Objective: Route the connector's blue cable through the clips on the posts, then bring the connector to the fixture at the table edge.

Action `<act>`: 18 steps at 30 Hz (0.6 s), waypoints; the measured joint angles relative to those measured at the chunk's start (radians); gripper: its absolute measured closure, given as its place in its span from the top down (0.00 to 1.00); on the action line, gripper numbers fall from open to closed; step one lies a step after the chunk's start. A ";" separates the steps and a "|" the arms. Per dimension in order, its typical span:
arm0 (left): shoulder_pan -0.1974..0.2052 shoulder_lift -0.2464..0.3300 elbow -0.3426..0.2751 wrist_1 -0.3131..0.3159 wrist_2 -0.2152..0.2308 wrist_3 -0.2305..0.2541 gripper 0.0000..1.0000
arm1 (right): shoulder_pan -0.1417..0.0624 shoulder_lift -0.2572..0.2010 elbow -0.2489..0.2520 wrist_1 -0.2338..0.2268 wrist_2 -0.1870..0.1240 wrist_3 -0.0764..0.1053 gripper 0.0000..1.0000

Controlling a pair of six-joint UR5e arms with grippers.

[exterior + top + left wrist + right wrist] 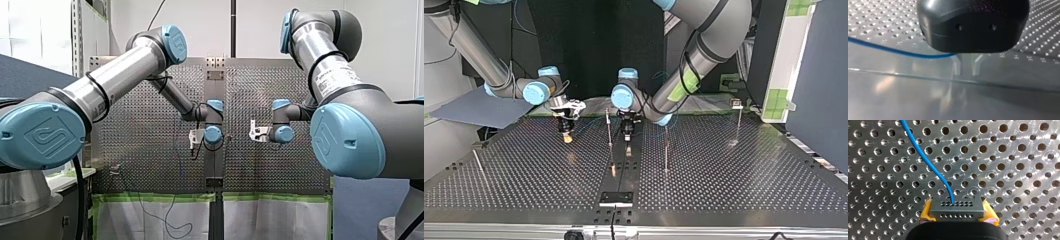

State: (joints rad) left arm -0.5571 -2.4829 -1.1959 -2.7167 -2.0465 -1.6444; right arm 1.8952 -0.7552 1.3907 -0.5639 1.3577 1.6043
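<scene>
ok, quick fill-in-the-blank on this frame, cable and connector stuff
1. The cable leaving the connector is ___ in colour.
2. The pincer gripping the connector belongs to my ___ arm.
3. The pads on either side of the connector are ___.
Missing words: blue; right; yellow.

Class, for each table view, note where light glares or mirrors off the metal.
Top view: the posts mirror in the glossy table. Left wrist view: pale glare patches on the smooth strip under my left gripper. Right wrist view: ringed glints around the holes beside the connector.
</scene>
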 joint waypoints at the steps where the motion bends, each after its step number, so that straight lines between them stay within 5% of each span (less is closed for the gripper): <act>1: -0.002 0.000 -0.002 -0.003 -0.002 0.005 0.48 | 0.000 0.000 0.000 0.001 0.000 0.000 0.00; 12: -0.018 0.000 -0.008 -0.065 -0.036 0.033 0.54 | 0.001 0.001 0.000 0.008 0.000 0.000 0.00; 13: -0.018 0.000 -0.008 -0.069 -0.035 0.035 1.00 | 0.001 0.001 0.000 0.009 0.000 0.000 0.00; 18: -0.033 0.003 -0.010 -0.104 -0.041 0.060 1.00 | 0.002 0.001 0.000 0.014 0.000 -0.001 0.00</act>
State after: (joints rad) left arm -0.5906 -2.4795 -1.2063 -2.8204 -2.0871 -1.5847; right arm 1.8976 -0.7542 1.3908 -0.5498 1.3577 1.6034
